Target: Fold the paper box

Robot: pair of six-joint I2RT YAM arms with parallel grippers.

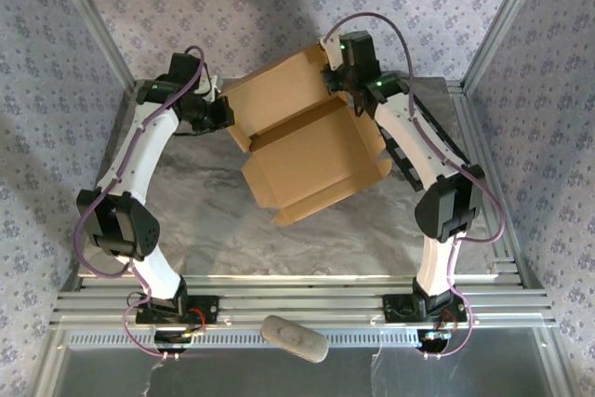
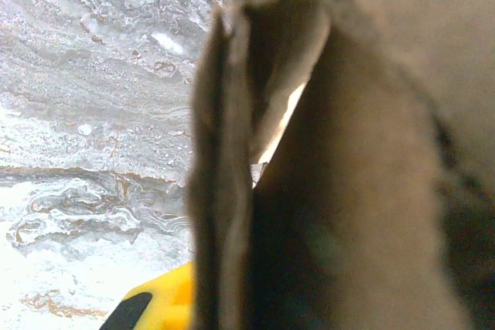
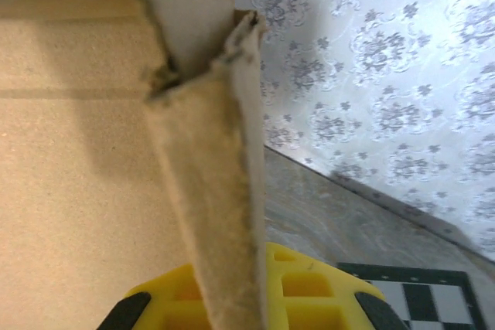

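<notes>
The tan paper box is held tilted above the marbled table, its tray side open toward the camera with flaps standing up. My left gripper is at the box's left back corner. In the left wrist view a dark, blurred cardboard wall runs up from the left gripper; one yellow finger shows beside it and the other is hidden. My right gripper is at the upper right corner. In the right wrist view the right gripper is shut on a folded wall of the box.
A black-and-white checkerboard panel lies on the table by the right arm. A grey oblong object rests on the metal rails at the near edge. Patterned walls and metal frame posts enclose the table on three sides.
</notes>
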